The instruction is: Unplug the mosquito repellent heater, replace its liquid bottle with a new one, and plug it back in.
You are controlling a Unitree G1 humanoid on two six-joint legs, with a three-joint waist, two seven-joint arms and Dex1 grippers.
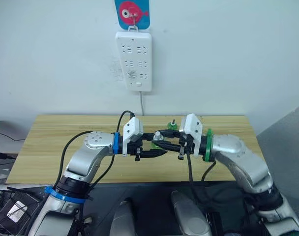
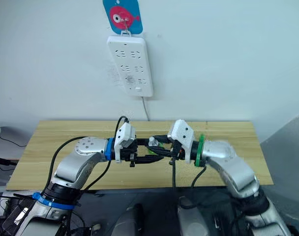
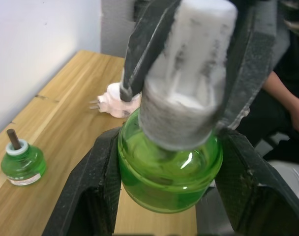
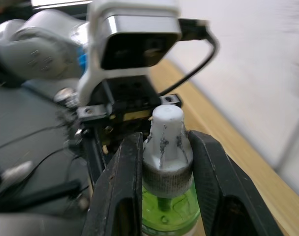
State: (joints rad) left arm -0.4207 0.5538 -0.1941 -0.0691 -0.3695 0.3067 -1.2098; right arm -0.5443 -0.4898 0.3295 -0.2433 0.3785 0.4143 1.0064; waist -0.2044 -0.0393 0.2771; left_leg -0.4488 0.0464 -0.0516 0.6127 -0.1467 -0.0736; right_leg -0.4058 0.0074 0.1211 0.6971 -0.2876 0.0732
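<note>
Wooden table (image 1: 51, 142) beneath both pincers; white power strip (image 1: 134, 61) on the wall above and beyond them. Left pincer (image 3: 162, 147) clenched on the green body of the new bottle (image 3: 170, 167), held above the table's front edge. Right pincer (image 4: 162, 147) clamped on that bottle's white cap (image 4: 165, 133), facing the left. Heater (image 3: 115, 101) lies on the table beyond the left pincer, unplugged. Old capless bottle (image 3: 22, 163) stands farther off, wick upright.
</note>
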